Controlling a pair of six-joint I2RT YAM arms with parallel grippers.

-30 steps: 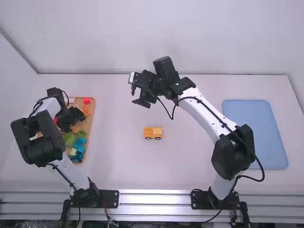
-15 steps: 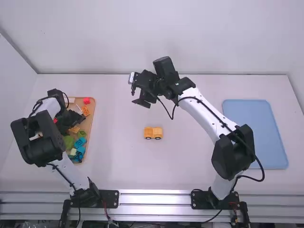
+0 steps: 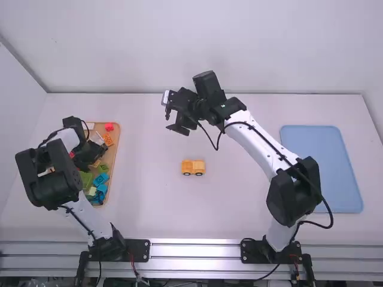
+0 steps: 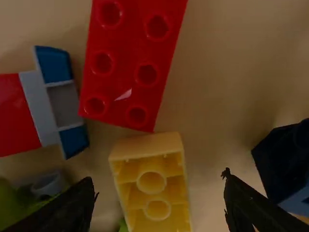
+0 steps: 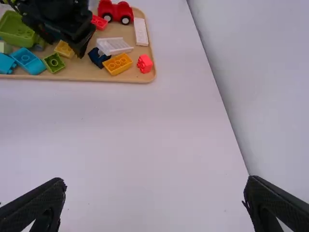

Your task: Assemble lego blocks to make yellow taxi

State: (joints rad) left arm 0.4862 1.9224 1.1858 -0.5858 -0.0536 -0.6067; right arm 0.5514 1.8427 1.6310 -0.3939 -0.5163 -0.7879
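High: yellow wheeled base mid-table, tray near table's left edge. Left wrist: likely picking step; left gripper wide astride upturned yellow brick, next needs square lowering, pinch. Right wrist: right gripper wide over table.

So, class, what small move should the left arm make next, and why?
Probably lower the left gripper slightly and close it on the yellow brick: its fingers stand open with that brick lying between them, and its colour suits the taxi.
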